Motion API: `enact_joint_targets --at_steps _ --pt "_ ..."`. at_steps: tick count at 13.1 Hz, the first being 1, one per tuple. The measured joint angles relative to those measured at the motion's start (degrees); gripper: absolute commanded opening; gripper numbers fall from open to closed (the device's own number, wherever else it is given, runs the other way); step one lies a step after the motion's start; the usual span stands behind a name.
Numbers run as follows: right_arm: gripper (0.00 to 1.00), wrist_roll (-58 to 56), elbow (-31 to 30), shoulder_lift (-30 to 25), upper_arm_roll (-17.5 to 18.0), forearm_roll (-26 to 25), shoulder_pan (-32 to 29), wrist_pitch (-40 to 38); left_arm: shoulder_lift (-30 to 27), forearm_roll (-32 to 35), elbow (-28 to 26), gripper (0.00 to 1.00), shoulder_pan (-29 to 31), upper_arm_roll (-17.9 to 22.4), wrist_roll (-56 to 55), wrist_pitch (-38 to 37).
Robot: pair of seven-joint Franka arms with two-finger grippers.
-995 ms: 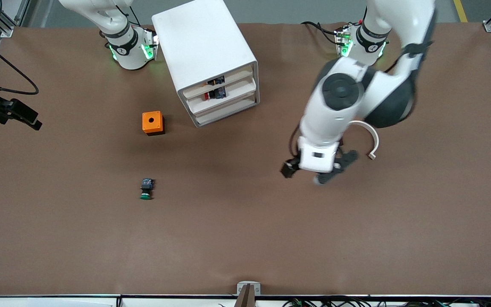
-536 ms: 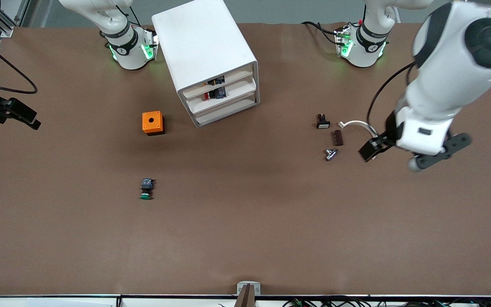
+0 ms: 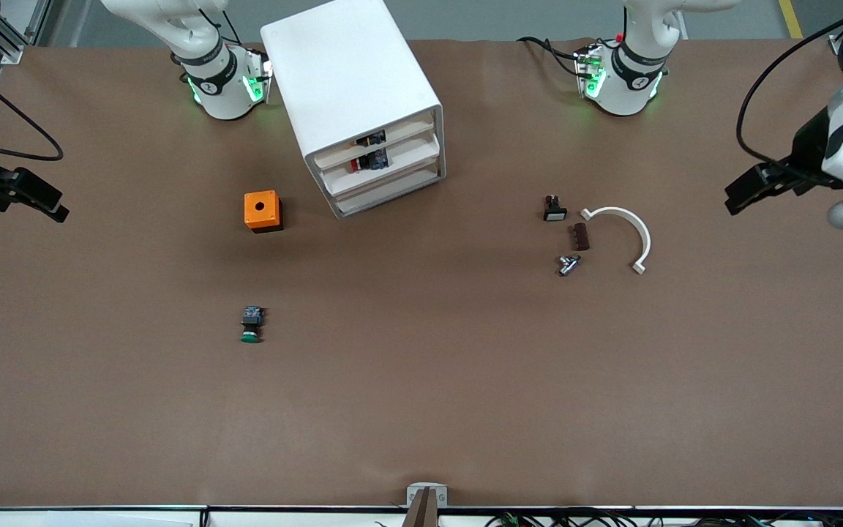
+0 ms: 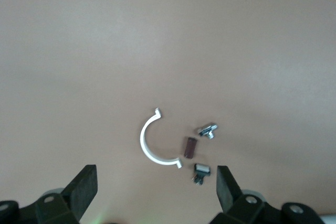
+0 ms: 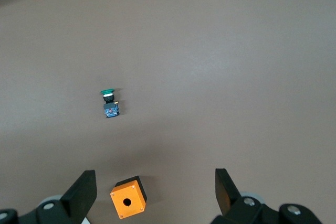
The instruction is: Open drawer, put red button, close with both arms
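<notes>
The white cabinet (image 3: 352,88) stands between the two arm bases, its drawer fronts flush. The red button (image 3: 356,167) lies inside the second drawer from the top (image 3: 407,155), its red cap and black-and-blue body showing through the front. My left gripper (image 3: 787,208) hangs open and empty over the left arm's end of the table; its own view (image 4: 155,190) shows wide-spread jaws above small parts. My right gripper (image 3: 48,203) hangs open and empty over the right arm's end; its view (image 5: 153,195) shows the jaws spread above the orange box.
An orange box with a round hole (image 3: 263,211) (image 5: 128,196) sits beside the cabinet. A green-capped button (image 3: 250,325) (image 5: 110,103) lies nearer the front camera. A white arc (image 3: 615,211) (image 4: 146,145), a brown piece (image 3: 580,236), a black switch (image 3: 554,208) and a metal part (image 3: 568,264) lie toward the left arm's end.
The left arm has swung from over the middle of the table out to its own end, uncovering the small parts. The right arm has stayed put.
</notes>
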Motion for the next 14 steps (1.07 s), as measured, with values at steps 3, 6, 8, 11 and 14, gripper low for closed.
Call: enact_joint_targets --at_steps 3,6,8,11,14 --pt "1.00 0.00 0.00 0.00 -0.01 -0.02 0.00 0.00 -3.87 -0.01 -2.98 1.00 1.58 0.00 6.02 -1.55" --pt "1.00 0.00 0.00 0.00 -0.02 -0.03 0.00 -0.03 -9.28 -0.55 -9.49 1.00 2.64 0.00 8.19 -1.39" --pt "1.00 0.00 0.00 -0.02 -0.02 -0.04 0.00 -0.03 -12.65 -0.74 -13.75 1.00 3.14 0.00 10.00 -0.95" --pt "1.00 0.00 0.00 -0.05 -0.09 -0.05 0.00 -0.03 -17.11 -0.82 -19.54 1.00 3.44 0.30 11.97 0.85" --pt "1.00 0.00 0.00 -0.06 -0.12 -0.06 -0.01 -0.03 -18.37 -0.85 -20.62 1.00 3.45 0.30 14.68 1.77"
